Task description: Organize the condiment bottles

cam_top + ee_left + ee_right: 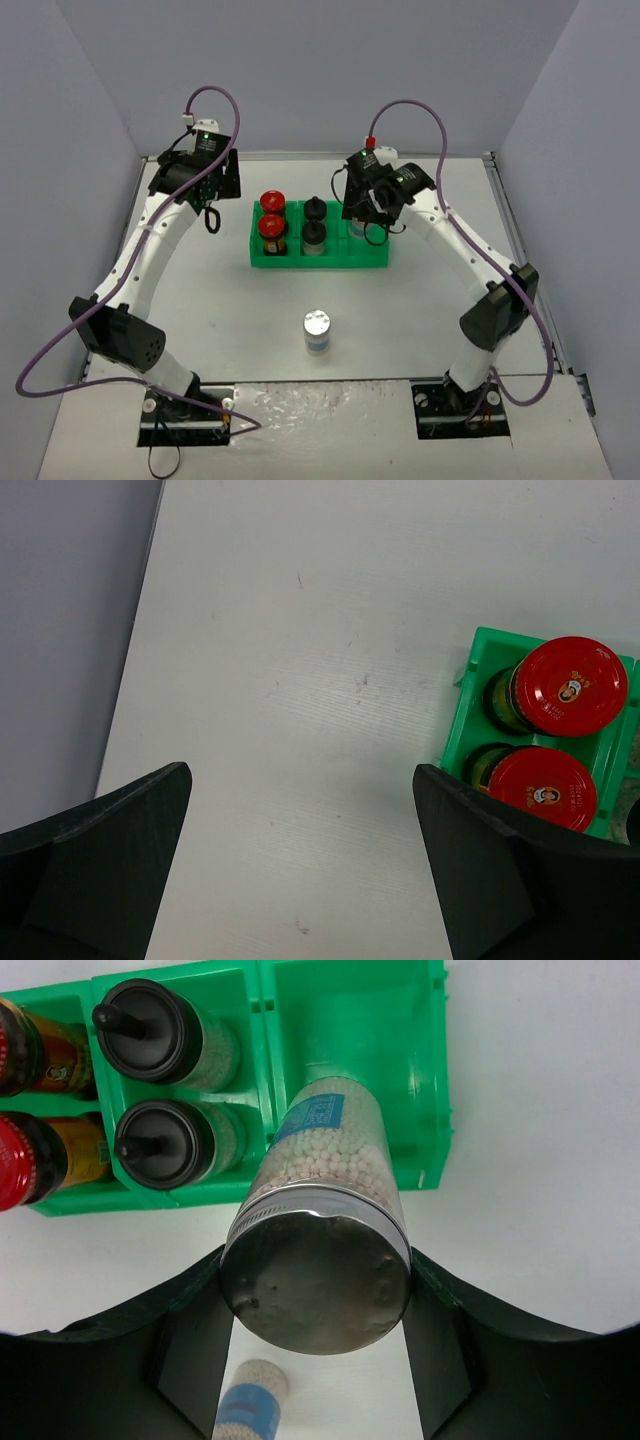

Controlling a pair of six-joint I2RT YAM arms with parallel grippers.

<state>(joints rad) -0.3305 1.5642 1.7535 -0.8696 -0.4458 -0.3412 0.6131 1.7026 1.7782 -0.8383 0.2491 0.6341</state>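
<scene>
My right gripper [315,1278] is shut on a silver-capped bottle [322,1160] with a bluish label. It holds the bottle upright over the right compartment of the green tray [390,1050]. Two black-capped bottles [150,1030] [160,1145] stand in the middle compartment. Two red-capped bottles [568,685] [543,787] stand in the left one. Another silver-capped bottle [317,330] stands alone on the table in front of the tray. Left of the tray [320,262], my left gripper [300,810] hangs open above bare table with nothing between its fingers. In the top view the right gripper [358,215] covers most of the held bottle.
Grey walls close in the white table on the left, back and right. The left wall [60,630] lies close beside my left gripper. Both arm bases sit at the near edge.
</scene>
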